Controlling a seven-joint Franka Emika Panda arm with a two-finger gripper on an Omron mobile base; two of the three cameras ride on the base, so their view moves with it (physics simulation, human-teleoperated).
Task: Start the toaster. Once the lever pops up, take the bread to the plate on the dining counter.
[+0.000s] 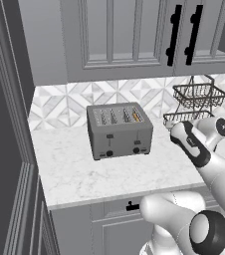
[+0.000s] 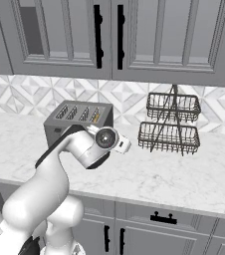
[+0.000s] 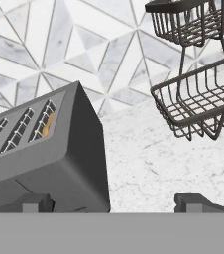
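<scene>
Hidden or unclear: in the right base view the arm's forearm and wrist cover the front face of the toaster point(image 2: 79, 117), so its tabs and knobs cannot be seen there. In the hand view the toaster's lower front is cut off at the bottom. The gripper point(image 3: 114, 202) shows as two dark fingertips point(image 3: 34, 203) far apart, spread wide with nothing between them; it sits between the toaster and the wire basket stand point(image 3: 198, 84), above bare countertop point(image 3: 148, 163).

Bread point(image 1: 136, 116): a tan-orange sliver in the rightmost slot of the toaster, sunk low, mostly hidden by the slot walls. In the hand view it is a small orange patch in the slot nearest the toaster's end.

Orientation: toaster stands near the back of the countertop, close to the tiled backsplash point(image 1: 64, 102), well back from the front edge. Its long axis runs along the backsplash; slots run front to back, front face turned toward the counter's front edge. Lever point(image 1: 137, 143) sits on the right half of that face, knob below it; left twin tab point(image 1: 109, 136) looks slightly higher.

Writing: no readable brand or label on toaster, cabinets or stand.
</scene>
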